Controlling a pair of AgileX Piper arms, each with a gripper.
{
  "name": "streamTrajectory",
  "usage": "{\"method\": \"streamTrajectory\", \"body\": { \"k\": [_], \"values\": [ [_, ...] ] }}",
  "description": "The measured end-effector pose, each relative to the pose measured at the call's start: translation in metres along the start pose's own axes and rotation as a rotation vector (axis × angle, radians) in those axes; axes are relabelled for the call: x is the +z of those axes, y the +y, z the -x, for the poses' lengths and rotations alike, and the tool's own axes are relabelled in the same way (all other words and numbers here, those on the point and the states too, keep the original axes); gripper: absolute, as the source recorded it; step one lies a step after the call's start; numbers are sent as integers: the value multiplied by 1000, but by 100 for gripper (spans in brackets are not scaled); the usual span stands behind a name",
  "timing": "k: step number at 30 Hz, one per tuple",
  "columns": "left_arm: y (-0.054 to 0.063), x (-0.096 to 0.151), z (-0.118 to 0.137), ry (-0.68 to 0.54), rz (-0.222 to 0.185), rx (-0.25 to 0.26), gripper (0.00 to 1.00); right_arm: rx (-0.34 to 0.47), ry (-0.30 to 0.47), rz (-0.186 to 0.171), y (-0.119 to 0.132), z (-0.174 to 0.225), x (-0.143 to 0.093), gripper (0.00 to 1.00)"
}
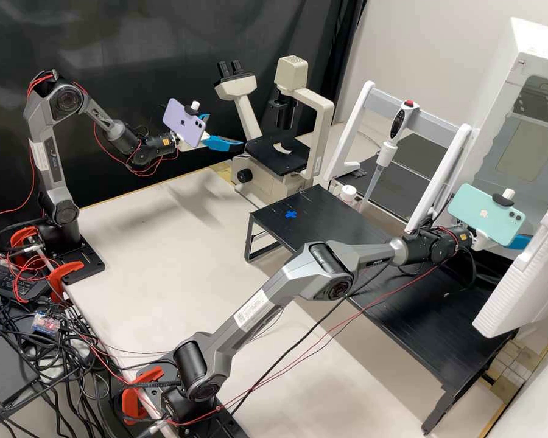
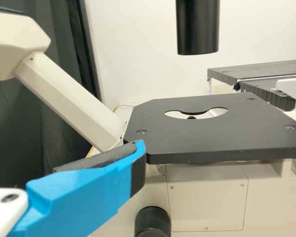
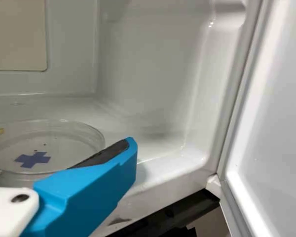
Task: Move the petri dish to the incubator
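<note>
Petri dish (image 3: 64, 143) (evenly round) lies flat in the incubator (image 3: 148, 74).

So the petri dish (image 3: 69, 138) is clear, round and shallow, pretty much level inside the incubator (image 1: 533, 45), with a blue cross showing on or through its base, can't tell which. The incubator's a white boxy thing, pale grey inside, door wide open.

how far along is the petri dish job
The petri dish is already inside the incubator, a blue cross showing through it. The right gripper is at its rim, released or not I can't tell. Left: backing out, probably closing the open door.
</note>
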Motion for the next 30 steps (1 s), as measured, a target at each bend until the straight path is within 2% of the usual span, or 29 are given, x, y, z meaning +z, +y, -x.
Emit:
{"method": "streamTrajectory", "body": {
  "k": [1, 4, 8, 17, 20, 23, 24, 26, 30],
  "values": [
    [0, 0, 0, 0, 0, 0, 100, -7, 5, 5, -3, 0, 1, 100],
    [0, 0, 0, 0, 0, 0, 100, -15, 26, -23, -5, 4, 5, 100],
    [0, 0, 0, 0, 0, 0, 100, -18, 37, -1, -2, 15, 7, 100],
    [0, 0, 0, 0, 0, 0, 100, 21, 44, -32, 15, 48, 22, 100],
    [0, 0, 0, 0, 0, 0, 100, 40, 48, -17, 20, 60, 25, 100],
    [0, 0, 0, 0, 0, 0, 100, 61, 58, 17, 26, 79, 28, 100],
    [0, 0, 0, 0, 0, 0, 100, 68, 63, 17, 27, 83, 28, 100],
    [0, 0, 0, 0, 0, 0, 100, 92, 90, 32, 31, 96, 28, 100],
    [0, 0, 0, 0, 0, 0, 100, 138, 139, 28, 39, 122, 27, 100]
  ]
}}
